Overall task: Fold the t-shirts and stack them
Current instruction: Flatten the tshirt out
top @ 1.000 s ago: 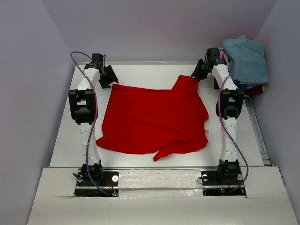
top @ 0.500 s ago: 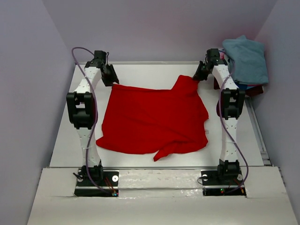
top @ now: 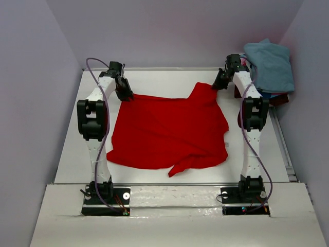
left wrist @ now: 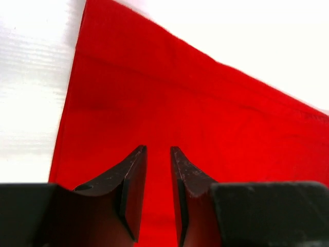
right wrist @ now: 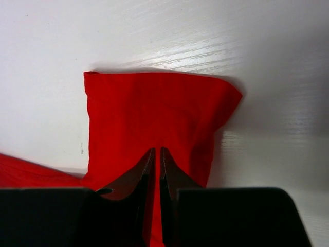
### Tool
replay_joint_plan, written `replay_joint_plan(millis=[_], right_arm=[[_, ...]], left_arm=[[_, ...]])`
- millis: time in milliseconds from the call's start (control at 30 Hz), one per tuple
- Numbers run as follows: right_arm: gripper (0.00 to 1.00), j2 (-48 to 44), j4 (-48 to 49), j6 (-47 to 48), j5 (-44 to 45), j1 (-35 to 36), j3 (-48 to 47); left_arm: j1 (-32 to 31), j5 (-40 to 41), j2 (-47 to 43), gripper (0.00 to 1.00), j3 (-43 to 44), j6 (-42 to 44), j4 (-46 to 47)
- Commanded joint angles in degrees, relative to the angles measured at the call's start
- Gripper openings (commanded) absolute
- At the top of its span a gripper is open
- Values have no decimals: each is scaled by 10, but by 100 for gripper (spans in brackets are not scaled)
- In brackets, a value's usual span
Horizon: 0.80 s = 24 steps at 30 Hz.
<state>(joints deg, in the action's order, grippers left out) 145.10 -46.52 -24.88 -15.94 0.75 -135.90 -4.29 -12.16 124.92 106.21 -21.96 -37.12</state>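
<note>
A bright red t-shirt [top: 169, 131] lies spread across the middle of the white table [top: 159, 77]. My left gripper [top: 127, 95] is down on the shirt's far left corner. In the left wrist view, that gripper [left wrist: 158, 148] has its jaws a narrow gap apart, with flat red cloth [left wrist: 205, 103] showing between them. My right gripper [top: 217, 85] is at the shirt's far right sleeve. In the right wrist view, it [right wrist: 157, 149] is pinched shut on a ridge of the red sleeve [right wrist: 154, 108]. More t-shirts are piled at the back right, a teal-blue one [top: 270, 64] on top.
The pile sits on the table's far right corner, with a dark maroon edge [top: 280, 99] showing under the teal cloth. Grey walls close in the back and both sides. A crumpled flap of the red shirt [top: 177, 169] reaches toward the near edge.
My left arm has swung right and down onto the shirt's far left corner, its jaws narrowing. My right gripper has closed on the sleeve without moving away.
</note>
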Motion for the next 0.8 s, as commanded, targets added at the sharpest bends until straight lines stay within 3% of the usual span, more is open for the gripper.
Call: replay_joint_plan(millis=[0, 767], right_arm=[[13, -53, 1, 8, -5, -3, 15], [11, -54, 2, 13, -7, -3, 27]], left_arm=[[0, -11, 42, 36, 54, -6, -5], [0, -29, 150, 34, 195, -27, -14]])
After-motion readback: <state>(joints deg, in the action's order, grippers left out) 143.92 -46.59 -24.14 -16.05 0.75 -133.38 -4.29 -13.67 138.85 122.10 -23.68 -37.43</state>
